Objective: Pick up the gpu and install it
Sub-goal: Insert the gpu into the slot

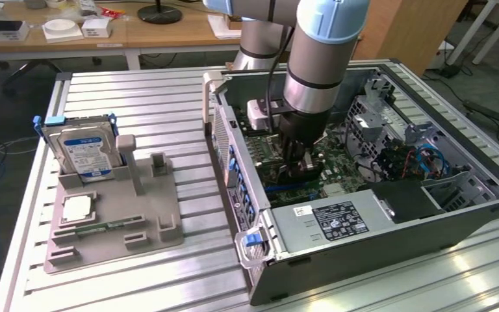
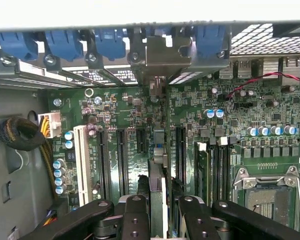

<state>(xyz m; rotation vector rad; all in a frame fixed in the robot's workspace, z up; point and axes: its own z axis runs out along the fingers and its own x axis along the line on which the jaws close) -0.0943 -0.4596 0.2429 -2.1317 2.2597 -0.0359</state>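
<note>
The gpu (image 2: 159, 162) is a thin green card seen edge-on in the wrist view, running from between my fingers (image 2: 135, 212) to its silver bracket (image 2: 165, 52) at the case's rear wall. My gripper (image 2: 160, 202) is shut on it, one finger on each face. The card stands upright over a black expansion slot of the motherboard (image 2: 240, 115); I cannot tell whether its edge sits in the slot. In the exterior view my gripper (image 1: 297, 164) reaches down into the open computer case (image 1: 457, 214), with the dark gpu (image 1: 277, 174) low between the fingers.
Blue retention clips (image 2: 65, 42) line the rear wall. A white slot (image 2: 81, 160) and the CPU socket (image 2: 267, 192) flank the card. The power supply (image 1: 332, 221) lies near the gripper. A grey fixture (image 1: 145, 221) holds a hard drive (image 1: 80, 149) and a memory stick (image 1: 102, 227).
</note>
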